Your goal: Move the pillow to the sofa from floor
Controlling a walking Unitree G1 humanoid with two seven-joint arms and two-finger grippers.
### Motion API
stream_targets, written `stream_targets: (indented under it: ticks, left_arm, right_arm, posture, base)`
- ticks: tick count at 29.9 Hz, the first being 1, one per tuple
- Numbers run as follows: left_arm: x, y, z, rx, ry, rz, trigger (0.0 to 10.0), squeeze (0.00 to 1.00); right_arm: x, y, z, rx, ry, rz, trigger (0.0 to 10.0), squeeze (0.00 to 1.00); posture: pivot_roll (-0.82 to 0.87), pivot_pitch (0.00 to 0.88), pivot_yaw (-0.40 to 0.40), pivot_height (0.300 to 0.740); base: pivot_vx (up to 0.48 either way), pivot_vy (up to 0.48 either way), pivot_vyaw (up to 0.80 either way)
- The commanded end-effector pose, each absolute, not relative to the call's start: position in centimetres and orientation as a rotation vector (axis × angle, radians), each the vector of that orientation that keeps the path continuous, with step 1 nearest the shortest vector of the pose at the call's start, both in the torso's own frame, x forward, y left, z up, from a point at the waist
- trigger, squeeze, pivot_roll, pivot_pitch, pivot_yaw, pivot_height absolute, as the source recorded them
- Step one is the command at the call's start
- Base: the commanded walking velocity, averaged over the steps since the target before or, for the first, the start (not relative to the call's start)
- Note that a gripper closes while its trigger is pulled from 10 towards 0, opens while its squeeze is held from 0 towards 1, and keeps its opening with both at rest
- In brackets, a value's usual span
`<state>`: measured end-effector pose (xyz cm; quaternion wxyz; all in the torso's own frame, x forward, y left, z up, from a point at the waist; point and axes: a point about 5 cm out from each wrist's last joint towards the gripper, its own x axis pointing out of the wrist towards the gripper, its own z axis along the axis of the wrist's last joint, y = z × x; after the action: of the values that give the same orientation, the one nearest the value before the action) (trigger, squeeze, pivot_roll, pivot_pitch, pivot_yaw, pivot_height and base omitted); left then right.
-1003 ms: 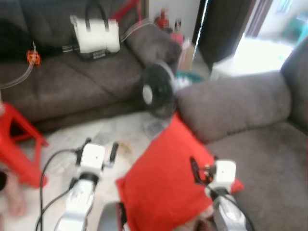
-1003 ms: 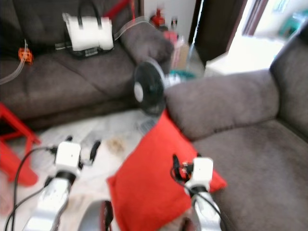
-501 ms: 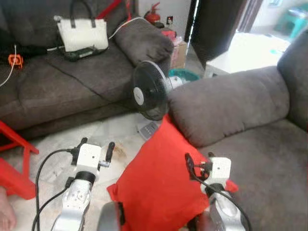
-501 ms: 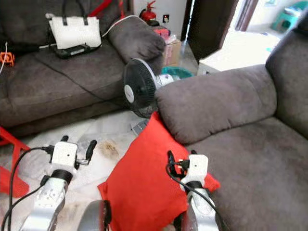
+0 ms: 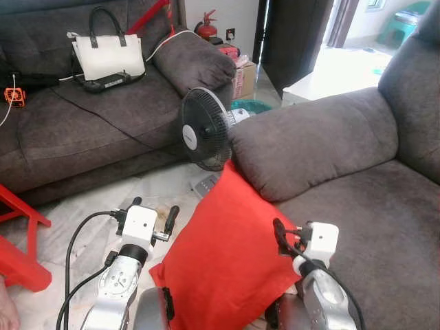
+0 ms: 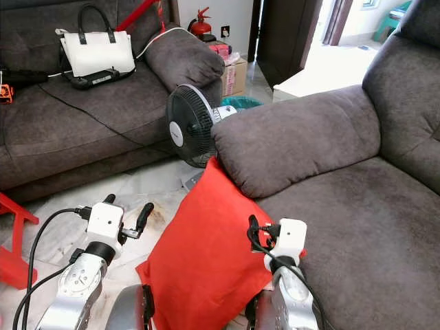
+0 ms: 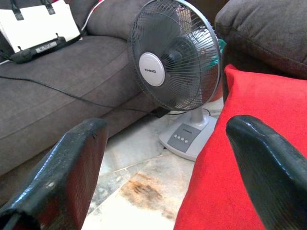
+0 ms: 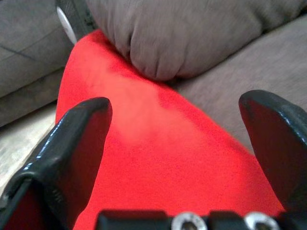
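Note:
A red pillow (image 5: 227,258) stands on the floor, leaning against the front of the grey sofa (image 5: 375,206) on my right. Its top corner tucks under the sofa's armrest (image 5: 309,141) and its right corner lies on the seat edge. My right gripper (image 5: 291,234) is open over that right corner, and in the right wrist view the pillow (image 8: 158,143) spans the gap between the fingers (image 8: 72,143). My left gripper (image 5: 152,210) is open just left of the pillow, above the floor. In the left wrist view the pillow (image 7: 249,182) lies by one finger.
A black standing fan (image 5: 203,130) stands on the floor just behind the pillow, beside the armrest. A second grey sofa (image 5: 89,117) with a white handbag (image 5: 108,55) is at the back left. A red stool (image 5: 20,234) stands at the left.
The camera has shifted and the picture has sharpened. Both grippers stay open at the pillow's two sides, and the pillow still leans against the sofa.

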<state>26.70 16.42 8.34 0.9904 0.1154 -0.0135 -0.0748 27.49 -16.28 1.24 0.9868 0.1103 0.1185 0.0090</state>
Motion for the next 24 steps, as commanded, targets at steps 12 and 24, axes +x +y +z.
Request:
stream_targets:
  ticks: [12,24]
  left_arm:
    - [26.6,16.0,8.2,0.199,-0.003,-0.170,10.0,0.00]
    - [26.5,16.1,8.1,0.196,0.002,-0.172,10.0,0.00]
  right_arm:
    - [29.9,-16.6,1.9,0.237,0.289,0.029,10.0,0.00]
    - [28.6,-20.8,0.8,0.115,0.367,-0.079,10.0,0.00]
  posture:
    - [0.13,0.014,-0.047,0.554]
    - [0.13,0.013,-0.045,0.554]
  base:
    - [0.000,0.000,0.00]
    - [0.000,0.000,0.00]
